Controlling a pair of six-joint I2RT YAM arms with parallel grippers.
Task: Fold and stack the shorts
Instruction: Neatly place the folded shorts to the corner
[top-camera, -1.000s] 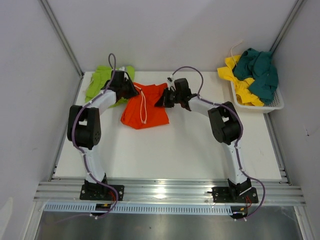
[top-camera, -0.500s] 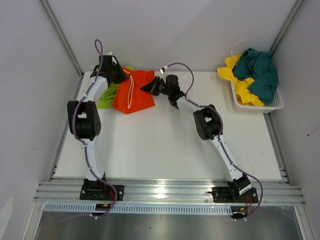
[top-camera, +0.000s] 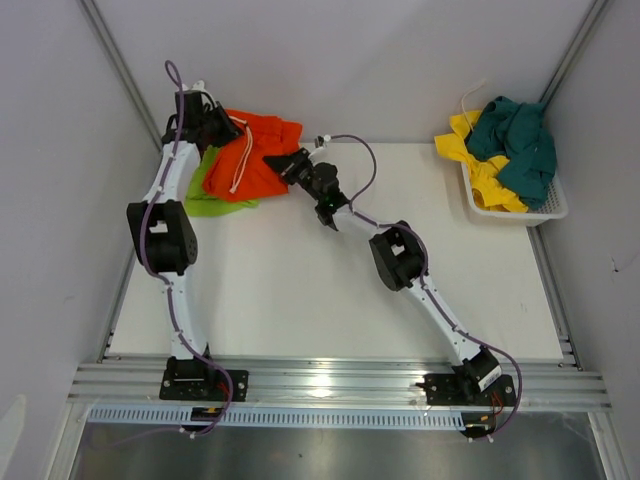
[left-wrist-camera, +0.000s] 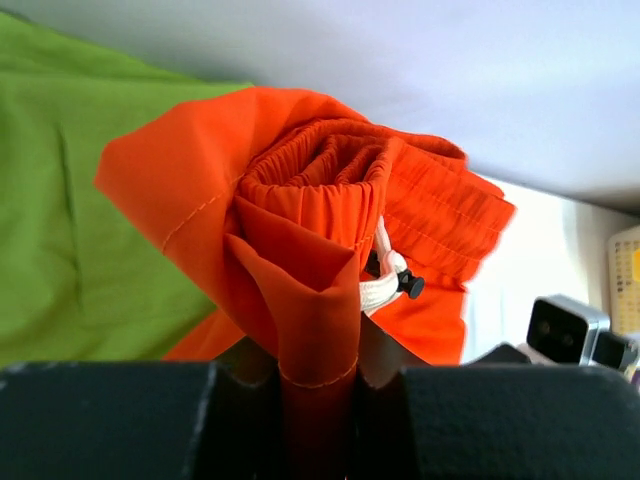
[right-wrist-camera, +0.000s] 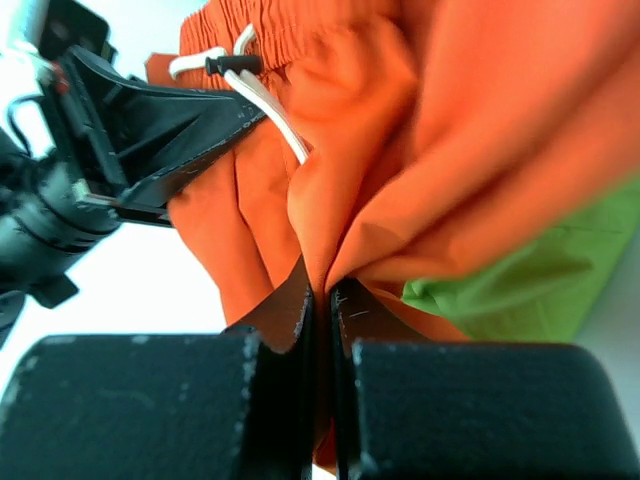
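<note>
The orange shorts (top-camera: 258, 152) have moved left over the lime green pair (top-camera: 204, 196), left hand (top-camera: 231, 130) and right hand (top-camera: 282, 166) both pinching them.

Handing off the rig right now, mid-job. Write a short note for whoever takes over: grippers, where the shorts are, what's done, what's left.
Left gripper: shut on the orange shorts, near the drawstring.
Right gripper: shut on the same pair.
The orange shorts are bunched between them, over the lime green shorts at the far left of the table.
Yellow shorts and dark teal shorts are heaped in the white basket.
Done: green pair laid down.
Left: set orange on green, then fold and stack yellow and teal.
</note>
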